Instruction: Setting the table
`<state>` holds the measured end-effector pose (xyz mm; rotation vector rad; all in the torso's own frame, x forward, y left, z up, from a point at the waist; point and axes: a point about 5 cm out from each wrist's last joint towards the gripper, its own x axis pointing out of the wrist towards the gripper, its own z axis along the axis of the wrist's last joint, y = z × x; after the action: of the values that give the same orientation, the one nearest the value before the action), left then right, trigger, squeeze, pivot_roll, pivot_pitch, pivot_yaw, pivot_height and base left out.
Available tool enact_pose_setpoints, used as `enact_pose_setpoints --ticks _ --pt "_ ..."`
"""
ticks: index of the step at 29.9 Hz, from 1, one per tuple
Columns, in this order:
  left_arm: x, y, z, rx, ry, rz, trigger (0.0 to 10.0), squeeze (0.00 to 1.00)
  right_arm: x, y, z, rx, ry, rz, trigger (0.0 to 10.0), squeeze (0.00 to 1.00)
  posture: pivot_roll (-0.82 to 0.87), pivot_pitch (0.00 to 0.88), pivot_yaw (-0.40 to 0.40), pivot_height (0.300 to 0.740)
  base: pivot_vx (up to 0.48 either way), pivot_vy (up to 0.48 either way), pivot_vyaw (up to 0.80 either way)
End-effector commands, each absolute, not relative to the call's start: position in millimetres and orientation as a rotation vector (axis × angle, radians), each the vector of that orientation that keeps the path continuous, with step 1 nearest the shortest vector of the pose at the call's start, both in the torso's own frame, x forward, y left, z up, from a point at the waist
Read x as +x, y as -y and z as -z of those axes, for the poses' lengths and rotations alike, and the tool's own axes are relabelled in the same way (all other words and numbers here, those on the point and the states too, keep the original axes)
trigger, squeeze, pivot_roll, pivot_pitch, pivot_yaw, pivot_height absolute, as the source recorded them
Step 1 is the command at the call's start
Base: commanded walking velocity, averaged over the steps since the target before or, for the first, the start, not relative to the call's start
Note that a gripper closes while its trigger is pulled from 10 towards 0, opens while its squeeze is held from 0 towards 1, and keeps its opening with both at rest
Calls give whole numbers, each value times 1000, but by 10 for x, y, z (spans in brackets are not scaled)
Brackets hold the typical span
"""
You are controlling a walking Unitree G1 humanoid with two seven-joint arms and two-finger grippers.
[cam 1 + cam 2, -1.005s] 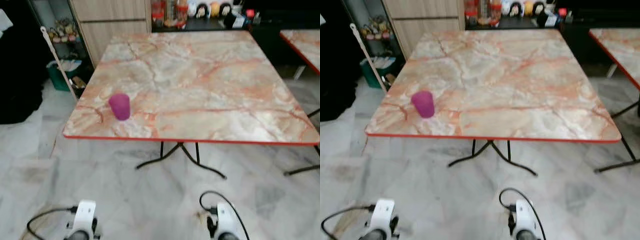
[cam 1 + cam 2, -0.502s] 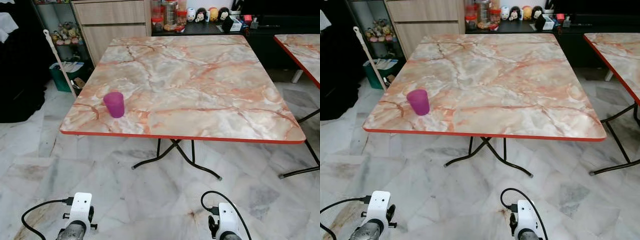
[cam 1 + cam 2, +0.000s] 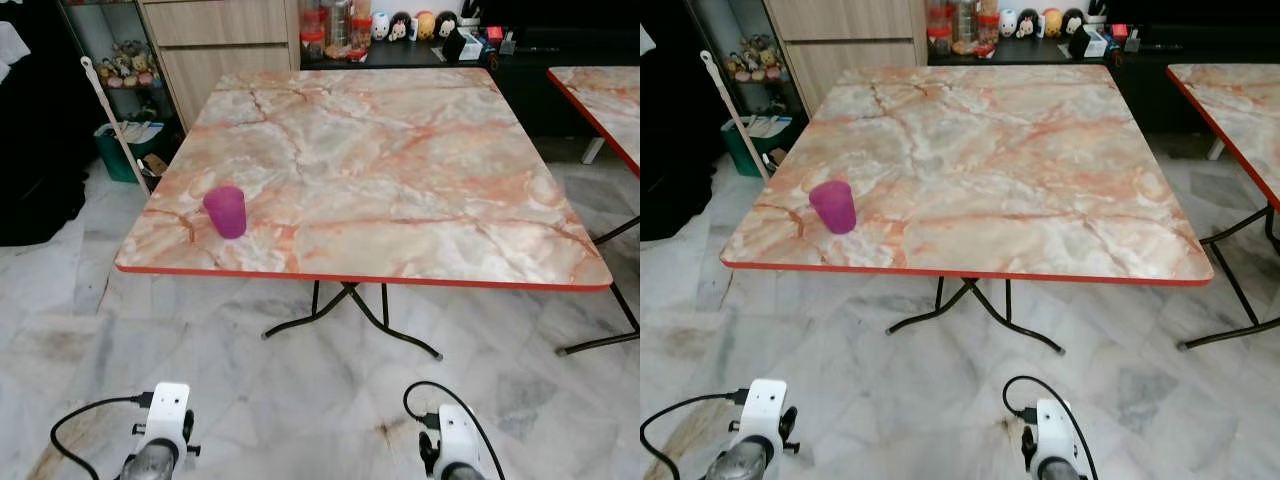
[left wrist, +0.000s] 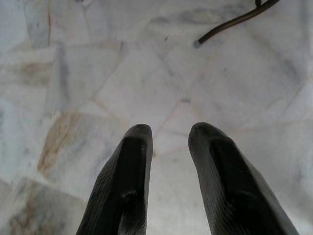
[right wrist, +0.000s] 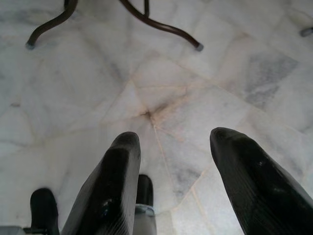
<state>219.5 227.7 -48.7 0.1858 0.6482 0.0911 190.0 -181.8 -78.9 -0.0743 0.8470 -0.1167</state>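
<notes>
Both jaws parted, empty, hanging low over marble floor.
Eye views: purple cup upright on marble tabletop, near its front left corner. Left wrist: left gripper fingers slightly apart above floor tiles. Right wrist: right gripper fingers wider apart, table leg beyond.

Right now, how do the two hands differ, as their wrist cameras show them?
The right hand has its fingers spread wider than the left hand, whose fingers stand closer, though still apart. Table legs stand nearer before the right hand; the left hand sees just one foot far off. Both are open, hold nothing and hang low over the marble floor.
</notes>
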Motion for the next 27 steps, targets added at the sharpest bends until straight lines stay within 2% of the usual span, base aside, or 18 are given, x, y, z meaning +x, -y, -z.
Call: enact_pose_setpoints --ticks 1,27 --pt "2152 -2269 523 180 -673 -92 10000 0 1858 1818 808 -78 -856 116 10000 0 42 86 32 740 277 0 0" --pt "2118 -2251 549 193 -688 -68 10000 0 1892 1788 795 -79 -847 92 10000 0 45 54 26 740 293 0 0"
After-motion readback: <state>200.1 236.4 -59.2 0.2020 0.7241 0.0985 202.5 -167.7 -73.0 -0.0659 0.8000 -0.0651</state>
